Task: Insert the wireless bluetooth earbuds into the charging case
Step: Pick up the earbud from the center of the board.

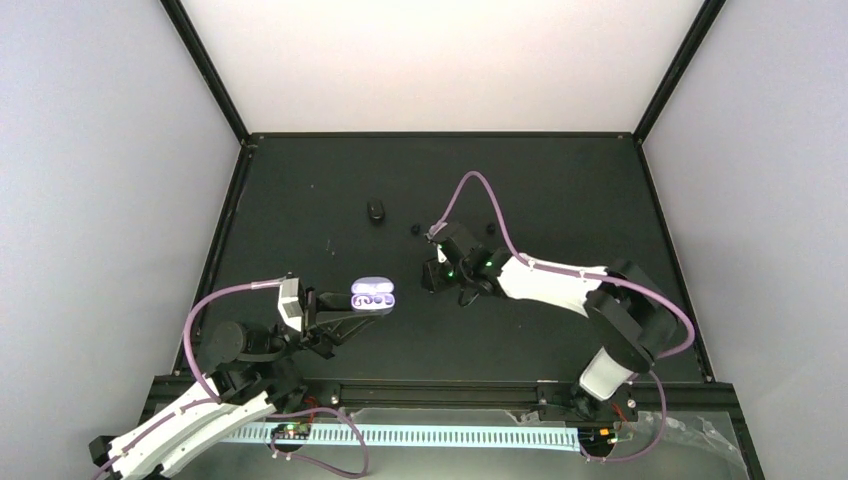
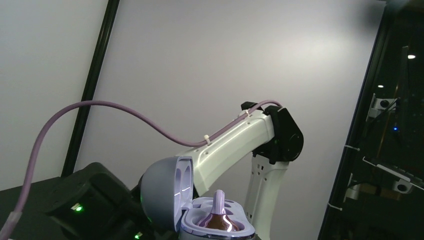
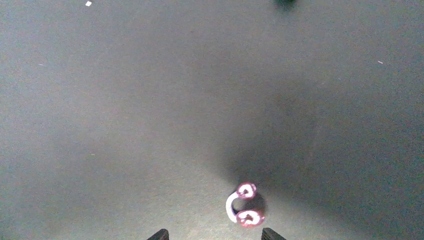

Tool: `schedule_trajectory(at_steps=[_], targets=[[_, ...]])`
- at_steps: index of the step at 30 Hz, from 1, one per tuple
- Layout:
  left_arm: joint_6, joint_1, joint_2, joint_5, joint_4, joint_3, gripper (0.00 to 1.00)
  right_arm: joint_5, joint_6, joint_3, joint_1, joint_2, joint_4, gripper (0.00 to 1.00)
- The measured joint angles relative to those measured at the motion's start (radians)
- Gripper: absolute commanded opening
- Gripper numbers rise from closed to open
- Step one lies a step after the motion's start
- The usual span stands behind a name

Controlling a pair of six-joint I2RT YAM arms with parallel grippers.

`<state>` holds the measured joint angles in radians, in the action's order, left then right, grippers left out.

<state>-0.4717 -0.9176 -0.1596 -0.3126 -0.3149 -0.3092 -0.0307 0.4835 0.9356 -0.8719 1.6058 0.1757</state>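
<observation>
The purple-and-white earbud [image 3: 242, 206] is lying loose on the black table [image 1: 560, 180]. It's two shiny pinkish knobs joined by a little white curve. The right gripper [image 3: 215, 235] hangs right over it, jaws roughly half spread with nothing in them. In the right wrist view only the two fingertips [image 3: 159, 234] poke in at the bottom edge. The earbud sits just ahead of them, nearer the tip on the right side of that view, and it isn't touching either one as far as I can tell.

Off to the left, the charging case [image 1: 372, 297] is lavender with its lid flipped open. The left gripper [image 1: 335, 308] has it clamped tight. From the left wrist view the lid stands up on the left, and a glossy purple piece with a stem sticks up out of one well. That looks like a seated bud [image 2: 218, 216], but the bottom of the case is cut off, so I can't say how well it's in. The white right arm [image 2: 240, 145] fills the background there.

Further back on the table there's a tiny black bud [image 1: 415, 228] just behind the right gripper. What looks like a second black bud [image 1: 490, 228] is a bit right of it, near the purple cable. A closed black case [image 1: 376, 211] sits farther left, behind the lavender one and well apart from it.
</observation>
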Motion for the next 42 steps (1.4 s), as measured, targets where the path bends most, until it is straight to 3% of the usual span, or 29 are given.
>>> schedule_trajectory(at_steps=[6, 29, 42], targets=[[0.005, 0.0, 0.016, 0.009, 0.027, 0.007, 0.01, 0.001, -0.027, 0.027, 0.025, 0.093, -0.007, 0.47], [0.008, 0.0, -0.013, 0.018, 0.029, 0.024, 0.01, -0.083, -0.081, 0.101, 0.026, 0.159, -0.013, 0.44], [0.009, 0.0, -0.027, 0.02, 0.023, 0.024, 0.02, -0.044, -0.09, 0.117, 0.026, 0.228, 0.018, 0.41]])
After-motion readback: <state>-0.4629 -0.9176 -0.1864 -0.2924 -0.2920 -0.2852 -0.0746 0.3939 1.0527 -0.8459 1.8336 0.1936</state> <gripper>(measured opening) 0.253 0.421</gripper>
